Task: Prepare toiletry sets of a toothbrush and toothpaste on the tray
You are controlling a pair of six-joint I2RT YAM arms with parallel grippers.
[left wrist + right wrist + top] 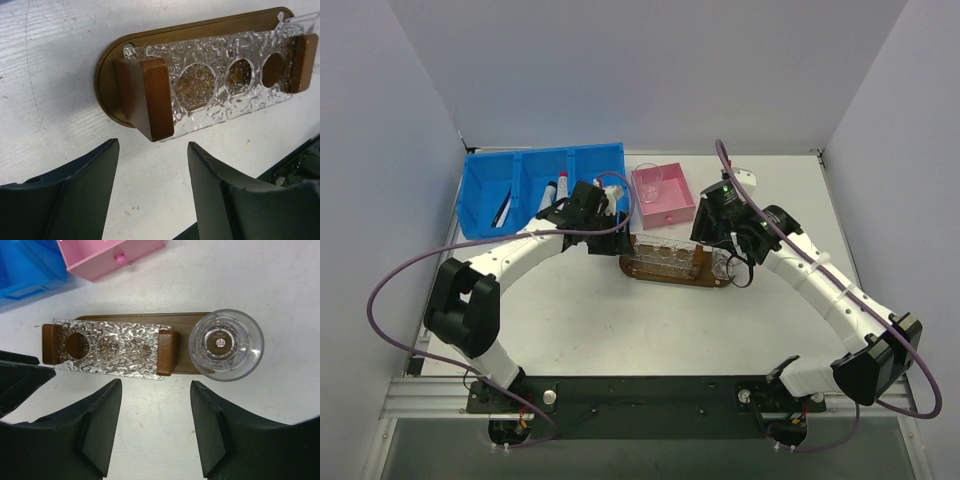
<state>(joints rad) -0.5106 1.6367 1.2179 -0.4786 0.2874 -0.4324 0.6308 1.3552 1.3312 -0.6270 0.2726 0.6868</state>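
The dark brown oval tray [705,277] lies mid-table and carries a clear textured rack [665,258] with three round holes between two wooden blocks. One empty clear cup [723,265] stands on the tray's right end. It also shows in the right wrist view [226,344]. My left gripper [608,230] is open and empty, just off the tray's left end [107,85]. My right gripper [722,244] is open and empty over the table beside the cup. A white toothpaste tube [549,196] and a dark stick-like toothbrush [503,210] lie in the blue bin.
The blue compartmented bin [485,180] stands at the back left. A pink square box [672,205] behind the tray holds another clear cup [650,180]. White walls close in the sides and back. The left gripper [153,145] and the right gripper [156,384] both hang by the tray.
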